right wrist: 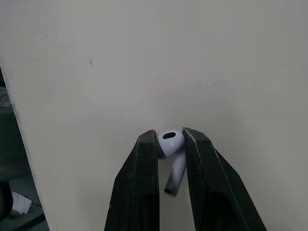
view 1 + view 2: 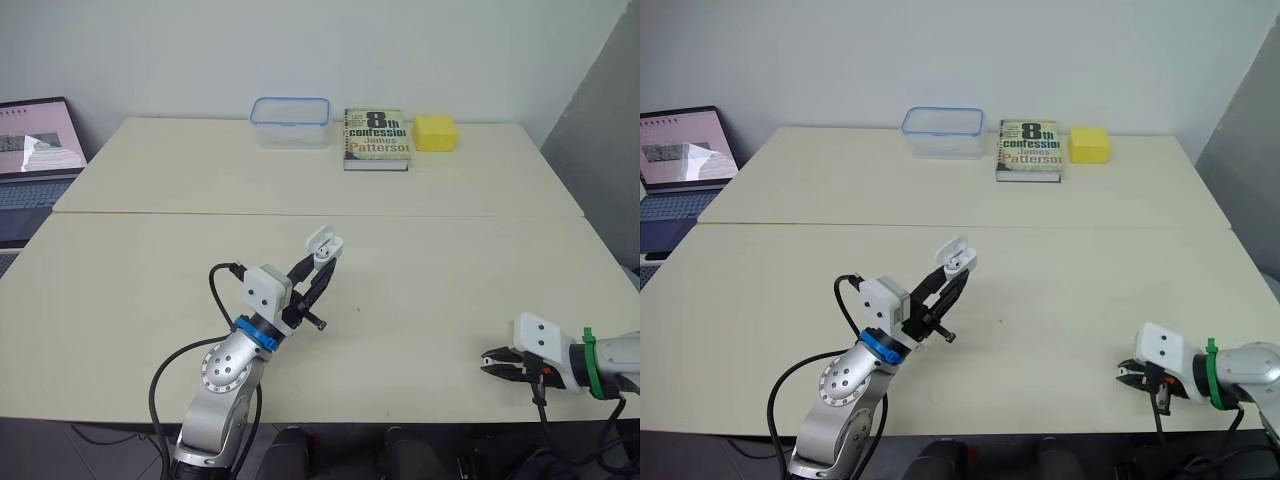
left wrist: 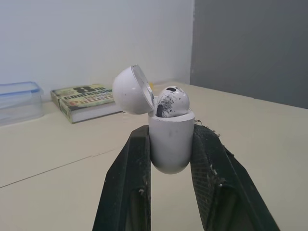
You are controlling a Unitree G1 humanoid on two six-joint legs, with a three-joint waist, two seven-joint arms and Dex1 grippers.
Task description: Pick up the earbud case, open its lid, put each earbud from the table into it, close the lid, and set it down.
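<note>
Right gripper (image 1: 169, 138): clamped on small white plastic earbud (image 1: 172, 143) near beige table's (image 2: 420, 300) front edge. Left gripper (image 2: 316, 277): held rounded white earbud case (image 3: 168, 147), lid open, one bud seated. Insertion needed stem-first alignment over the empty socket.

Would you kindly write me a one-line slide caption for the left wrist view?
Left gripper clamps the earbud case, lid open, one earbud seated inside, a book on the table behind.
</note>
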